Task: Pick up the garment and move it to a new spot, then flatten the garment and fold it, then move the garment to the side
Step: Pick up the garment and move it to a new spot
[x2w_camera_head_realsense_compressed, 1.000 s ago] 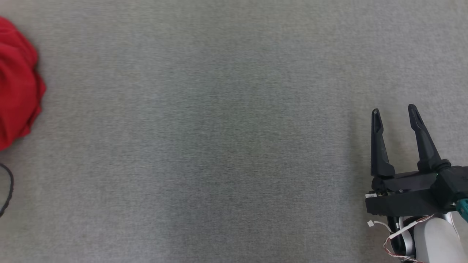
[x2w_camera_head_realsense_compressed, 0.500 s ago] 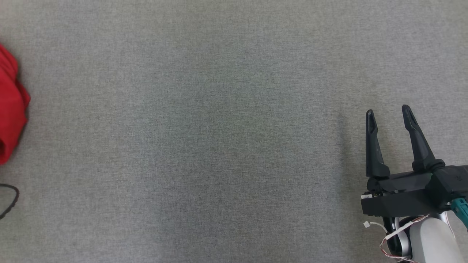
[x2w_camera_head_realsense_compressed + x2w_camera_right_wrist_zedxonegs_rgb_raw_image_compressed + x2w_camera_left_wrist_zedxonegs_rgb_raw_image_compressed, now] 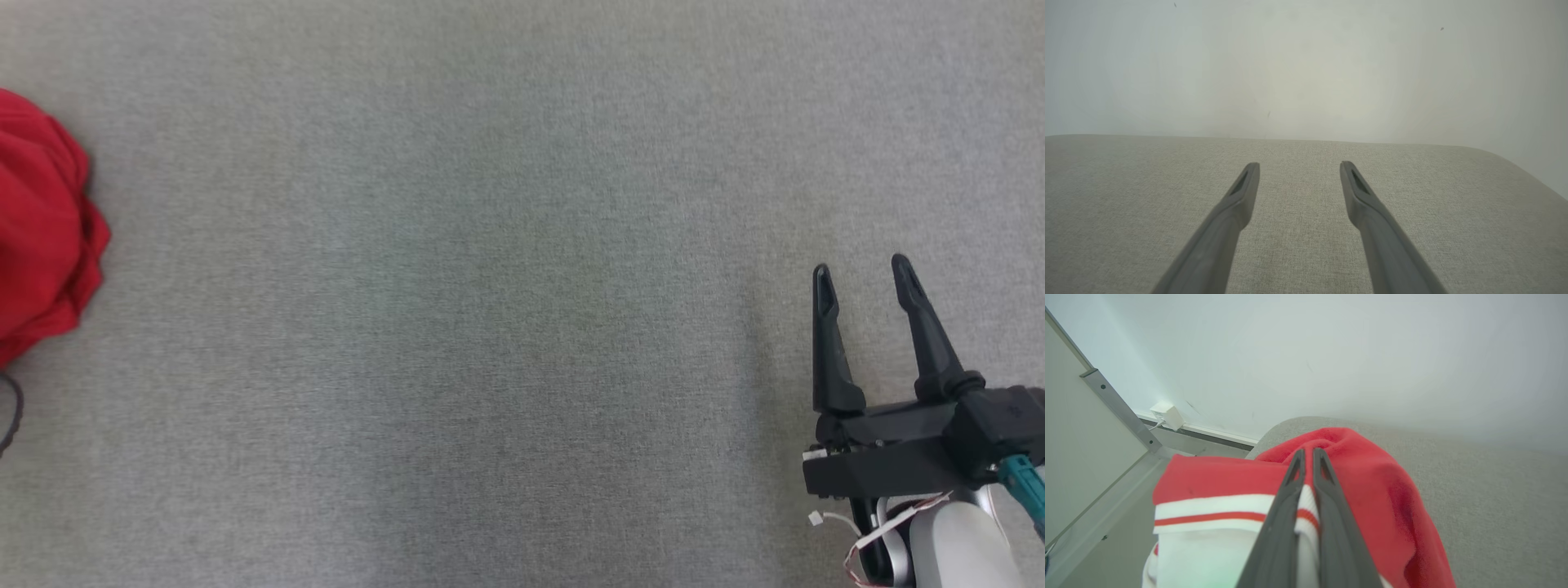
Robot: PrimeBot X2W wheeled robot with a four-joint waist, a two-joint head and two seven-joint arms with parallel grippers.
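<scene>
The garment (image 3: 41, 237) is a red bunched heap at the left edge of the head view, lying on the grey fabric surface (image 3: 490, 286). In the left wrist view the garment (image 3: 1372, 498) shows red cloth with a white and red striped band. My left gripper (image 3: 1308, 451) is shut on the garment, with a ridge of cloth pinched between its fingers (image 3: 1286, 498). My right gripper (image 3: 857, 268) stands open at the lower right, far from the garment. In the right wrist view the right gripper (image 3: 1298, 165) holds nothing, just above the grey surface.
A black cable loop (image 3: 11, 412) lies at the left edge below the garment. Beyond the surface's rounded corner the left wrist view shows a pale wall, a white socket box (image 3: 1165, 414) and a metal frame bar (image 3: 1118, 410).
The whole head picture has shifted, so the camera moved. More of the red garment shows at the left edge than half a second ago. The right gripper sits slightly lower in the picture, still open.
</scene>
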